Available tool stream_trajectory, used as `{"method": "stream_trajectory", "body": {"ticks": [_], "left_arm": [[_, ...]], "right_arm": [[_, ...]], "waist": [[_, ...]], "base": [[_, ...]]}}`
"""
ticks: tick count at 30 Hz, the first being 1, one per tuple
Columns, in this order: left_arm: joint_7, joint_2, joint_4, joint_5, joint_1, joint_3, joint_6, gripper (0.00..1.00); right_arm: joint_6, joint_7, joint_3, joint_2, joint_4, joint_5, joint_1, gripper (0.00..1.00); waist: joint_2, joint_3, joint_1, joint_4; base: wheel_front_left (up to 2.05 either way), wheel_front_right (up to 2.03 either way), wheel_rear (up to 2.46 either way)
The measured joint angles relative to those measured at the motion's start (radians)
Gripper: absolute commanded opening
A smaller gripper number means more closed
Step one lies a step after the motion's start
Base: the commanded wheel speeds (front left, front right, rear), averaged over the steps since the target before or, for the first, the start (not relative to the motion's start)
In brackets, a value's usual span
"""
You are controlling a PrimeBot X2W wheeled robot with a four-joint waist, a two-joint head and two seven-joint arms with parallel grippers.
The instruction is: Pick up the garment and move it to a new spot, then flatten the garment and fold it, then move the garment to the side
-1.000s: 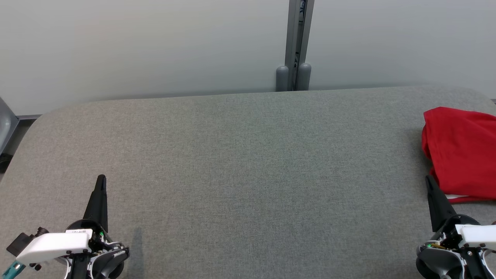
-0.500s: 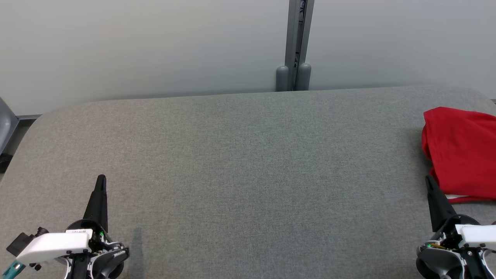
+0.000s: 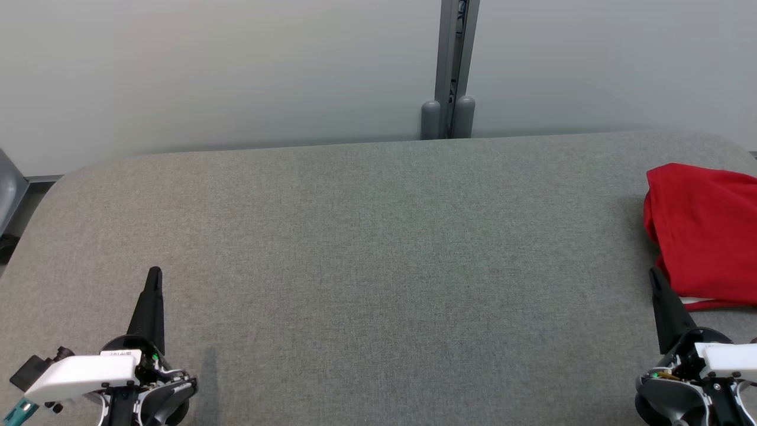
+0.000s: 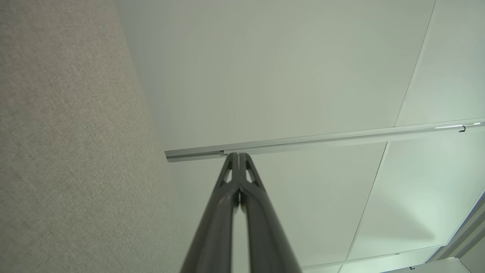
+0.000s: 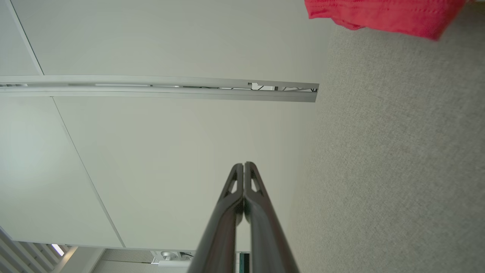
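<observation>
Nearest me, I saw my left gripper at the lower left and my right gripper at the lower right, both over the grey table. Each had its two fingers pressed together, holding nothing. Just beyond the right gripper's tip lay the red garment, folded at the table's right end and partly cut off by the head view's edge. Behind the table stood a pale wall with a grey post.
</observation>
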Motion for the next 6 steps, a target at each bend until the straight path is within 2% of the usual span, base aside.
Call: {"method": "stream_trajectory", "body": {"ticks": [6], "left_arm": [[0.001, 0.000, 0.000, 0.000, 0.000, 0.000, 0.000, 0.00]], "right_arm": [[0.000, 0.000, 0.000, 0.000, 0.000, 0.000, 0.000, 0.00]], "waist": [[0.0000, 0.000, 0.0001, 0.000]], "base": [[0.00, 0.00, 0.00]]}}
